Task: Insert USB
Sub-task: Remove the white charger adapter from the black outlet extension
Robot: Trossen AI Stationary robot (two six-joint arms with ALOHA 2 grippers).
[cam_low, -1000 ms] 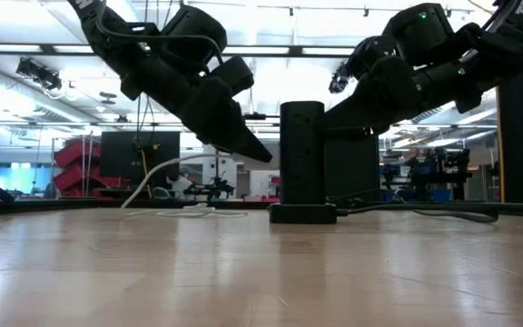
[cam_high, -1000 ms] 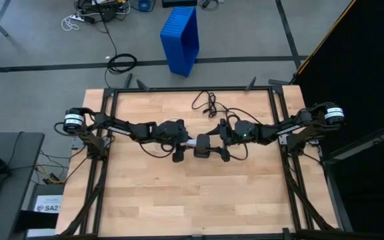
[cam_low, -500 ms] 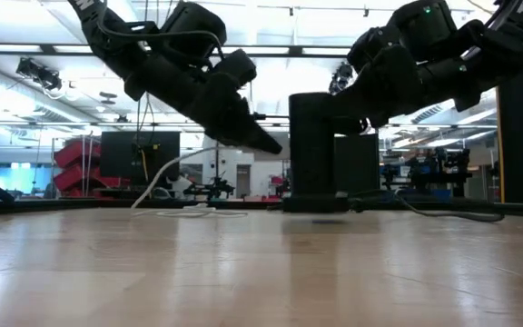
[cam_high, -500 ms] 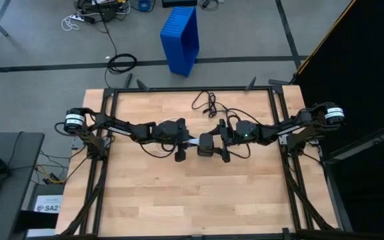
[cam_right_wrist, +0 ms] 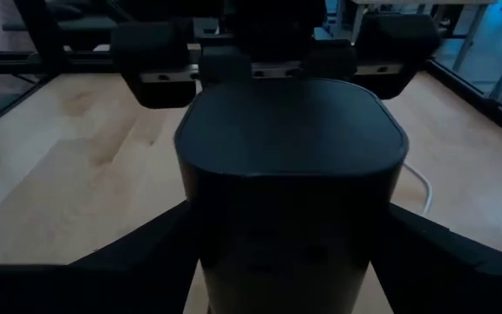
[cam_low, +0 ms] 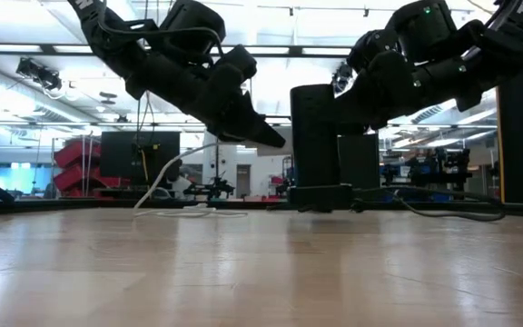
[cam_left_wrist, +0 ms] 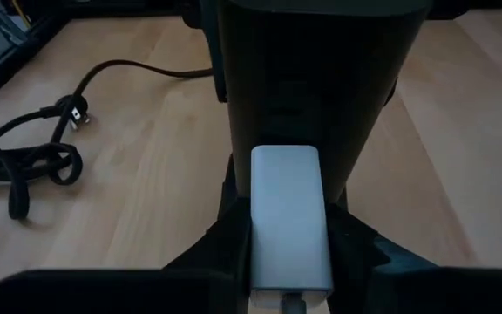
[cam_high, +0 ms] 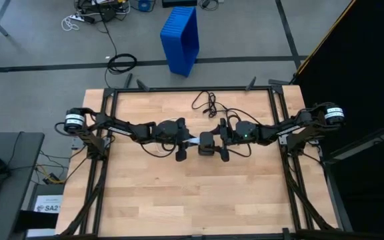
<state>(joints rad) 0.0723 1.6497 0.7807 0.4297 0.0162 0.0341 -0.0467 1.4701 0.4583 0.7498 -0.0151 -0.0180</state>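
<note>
My left end effector (cam_left_wrist: 290,253) closed on white rectangular USB plug (cam_left_wrist: 288,214), tip against black upright box (cam_low: 314,136) | my right end effector (cam_right_wrist: 290,262) clamps that box, mid wooden table (cam_high: 179,193).

Robotics lab or workshop floor

A wooden table (cam_high: 192,193) in a black metal frame (cam_high: 192,89) stands on grey floor marked with dark tape lines, with a blue bin (cam_high: 181,39) and loose cables (cam_high: 121,63) beyond its far edge. The low view shows a large open hall behind: ceiling strip lights (cam_low: 44,50), red equipment (cam_low: 78,163), monitors.
</note>
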